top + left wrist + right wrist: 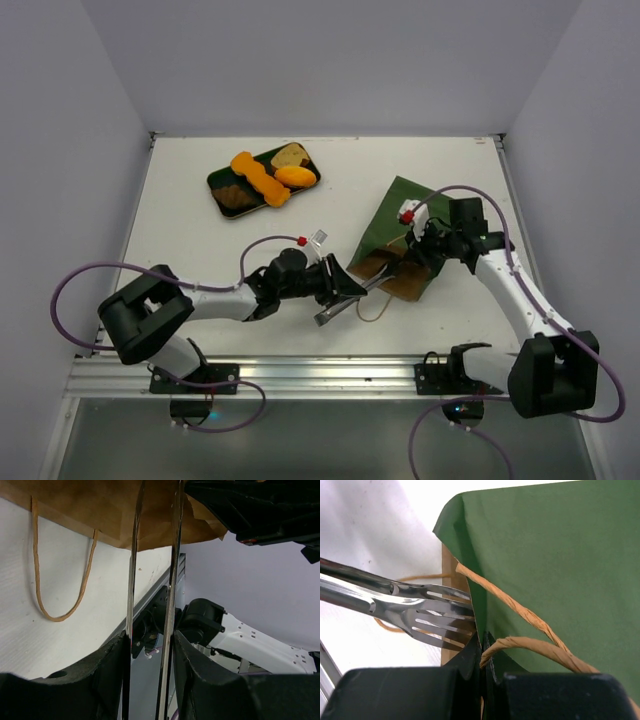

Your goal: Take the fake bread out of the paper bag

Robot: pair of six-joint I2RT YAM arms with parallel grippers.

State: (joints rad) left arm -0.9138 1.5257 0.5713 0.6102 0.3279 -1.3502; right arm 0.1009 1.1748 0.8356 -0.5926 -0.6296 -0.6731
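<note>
Fake bread (265, 178): seen from above, some pieces are laid on the tray (214, 183), far left. None can be seen inside the bag.
Paper bag (400, 215): laid on its side at the right, with the mouth turned near and left.
Left gripper (335, 287): closed around the tongs (372, 284), whose tips are at the bag's mouth.
Right gripper (425, 243): set at the bag's upper edge.
Left wrist view: both tongs arms are squeezed between the fingers (112, 655), and the brown bag is just ahead.
Right wrist view: the fingers (467, 662) are pressed together on the bag's green edge, beside the string handle (520, 612).
Risk: the thin edge could slip from the pinch, and the mouth would fall shut. The paper could be torn or dragged if the tongs are pushed hard. A piece could be dropped if it is squeezed too softly.
</note>
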